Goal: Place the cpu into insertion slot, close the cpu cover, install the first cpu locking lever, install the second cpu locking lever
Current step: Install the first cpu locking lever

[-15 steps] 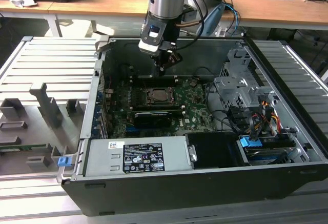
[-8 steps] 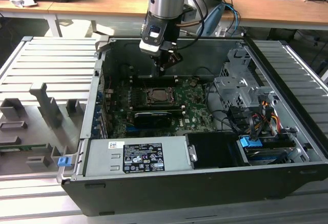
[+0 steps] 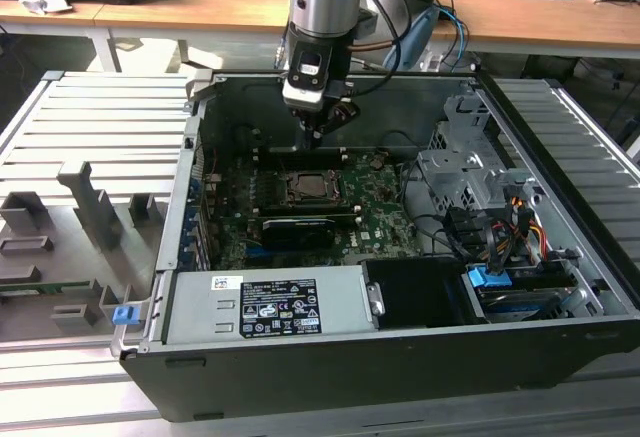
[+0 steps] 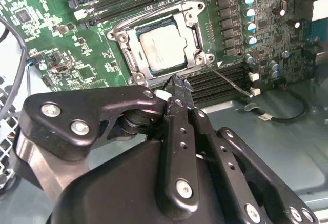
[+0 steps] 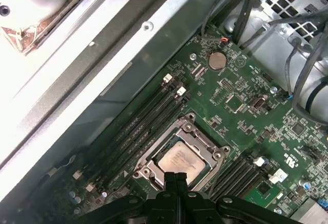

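Dull silvery-grey square cpu (image 4: 163,49) sits in the socket of the green motherboard (image 4: 92,73), framed by the thin silvery metal cpu cover (image 4: 148,18) lying flat. The black gripper (image 4: 177,86) hovers at the socket's edge, fingers pressed together, empty.

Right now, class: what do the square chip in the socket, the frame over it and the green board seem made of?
The small flat square cpu: metal top, seemingly; dull silvery-grey, softly reflective. The thin square cpu cover: likely stamped steel; brighter, glinting edges. The green circuit board: probably resin laminate; glossy green coat, fine traces.
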